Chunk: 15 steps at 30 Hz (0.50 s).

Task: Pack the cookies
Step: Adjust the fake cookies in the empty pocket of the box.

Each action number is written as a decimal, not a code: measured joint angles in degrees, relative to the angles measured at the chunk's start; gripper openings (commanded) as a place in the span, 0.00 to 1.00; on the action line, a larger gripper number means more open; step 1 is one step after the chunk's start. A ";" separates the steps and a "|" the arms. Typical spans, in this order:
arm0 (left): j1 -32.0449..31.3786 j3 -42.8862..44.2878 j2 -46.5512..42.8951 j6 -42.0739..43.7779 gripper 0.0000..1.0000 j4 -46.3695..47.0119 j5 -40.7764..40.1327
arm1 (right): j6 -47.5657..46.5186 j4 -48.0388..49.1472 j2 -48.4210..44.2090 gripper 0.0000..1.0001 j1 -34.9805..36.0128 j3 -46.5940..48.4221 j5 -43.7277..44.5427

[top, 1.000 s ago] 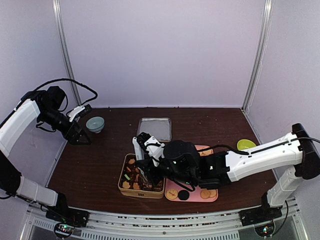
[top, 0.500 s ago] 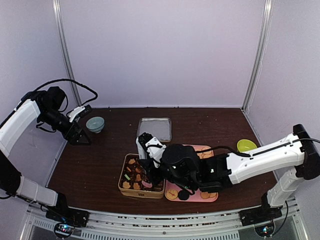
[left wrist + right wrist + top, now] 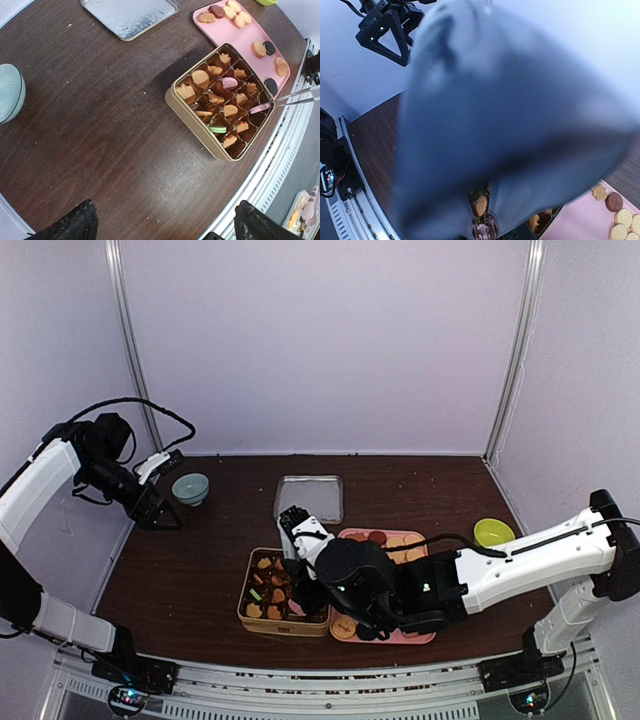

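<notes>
Cookies (image 3: 220,100) fill several compartments of a gold tin (image 3: 192,117); most are tan, one is green, one pink. More cookies (image 3: 239,19) lie on a pink tray (image 3: 235,40). My right gripper (image 3: 298,538) is shut on metal tongs (image 3: 295,96) above the tin. The tong tips pinch a pink cookie (image 3: 260,107) over the tin's near-right cells. In the right wrist view the tongs (image 3: 510,125) blur across most of the frame, with the pink cookie (image 3: 484,227) at their tip. My left gripper (image 3: 167,225) hangs open and empty, far left near the bowl.
A silver lid (image 3: 130,15) lies behind the tin. A teal bowl (image 3: 190,487) sits at the back left beside the left gripper (image 3: 155,502). A green bowl (image 3: 492,531) stands at the right edge. The table's near edge rail (image 3: 280,150) runs close to the tin.
The right arm has shifted slightly over the tin with the tongs, uncovering the cookies at the tray's far end. A pink cookie now shows at the tin's near-right cells. The left arm stays still.
</notes>
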 measured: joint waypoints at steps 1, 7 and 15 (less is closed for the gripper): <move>0.00 0.00 0.00 0.00 0.98 0.00 0.00 | 0.13 0.02 0.00 0.00 0.00 0.00 -0.04; 0.00 -0.33 -0.09 0.00 0.98 -0.02 0.00 | 0.13 1.07 0.00 0.00 0.00 -0.50 -1.86; 0.00 -0.48 -0.11 0.04 0.98 0.00 0.00 | -0.26 2.84 0.00 0.00 -0.02 -1.49 -4.55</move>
